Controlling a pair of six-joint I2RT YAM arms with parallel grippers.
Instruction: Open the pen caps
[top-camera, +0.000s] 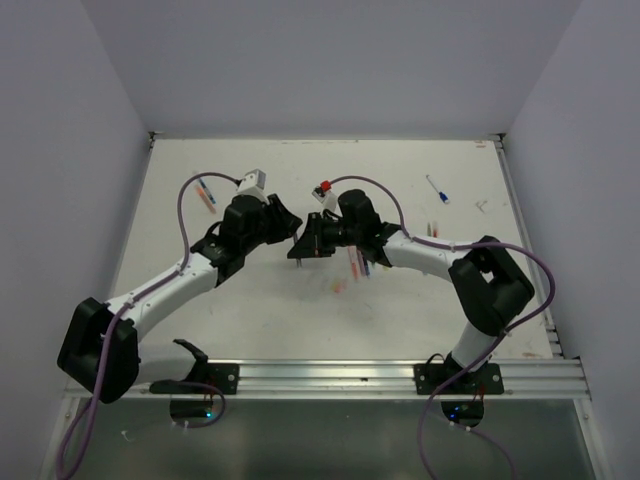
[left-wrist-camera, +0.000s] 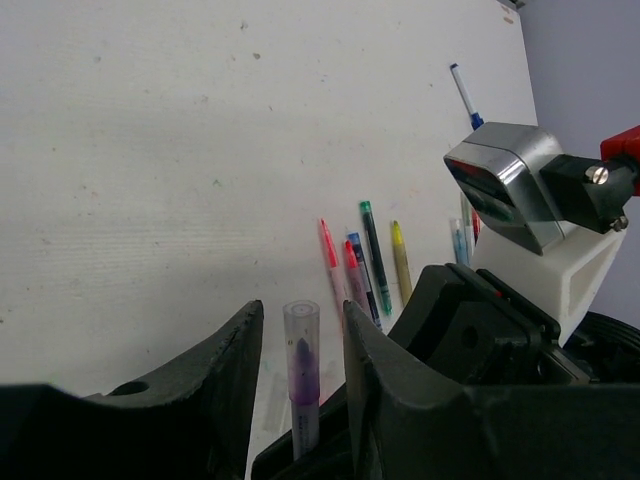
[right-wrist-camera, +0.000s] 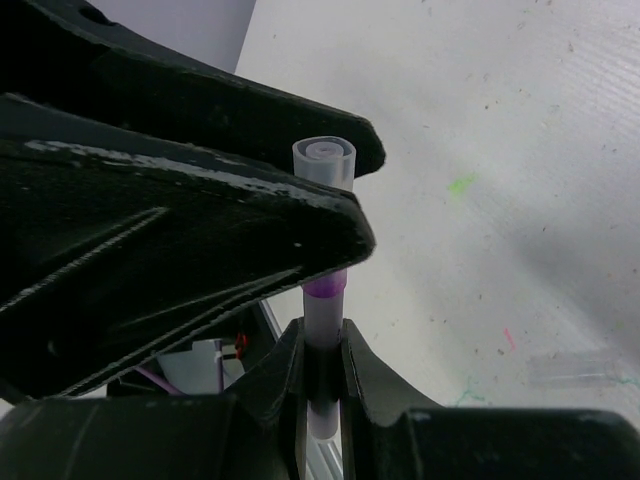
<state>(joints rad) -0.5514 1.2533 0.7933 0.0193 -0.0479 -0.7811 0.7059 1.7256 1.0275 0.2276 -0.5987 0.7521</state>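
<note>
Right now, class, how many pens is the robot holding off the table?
1. A purple pen, body pinched in the right fingers, its clear cap standing between the open left fingers. The other pens lie on the table; more may be hidden under the arms.

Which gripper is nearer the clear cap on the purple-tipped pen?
Left. The left gripper stands open around the clear cap, gaps either side; the right gripper clamps the purple-tipped pen lower down its barrel.

No writing, label, brand, number or sign can be read on the loose pens (left-wrist-camera: 375, 255), the held pen (right-wrist-camera: 322, 330), its clear cap (left-wrist-camera: 301, 330), the wrist camera (left-wrist-camera: 505, 190) or the tabletop (left-wrist-camera: 150, 150).
</note>
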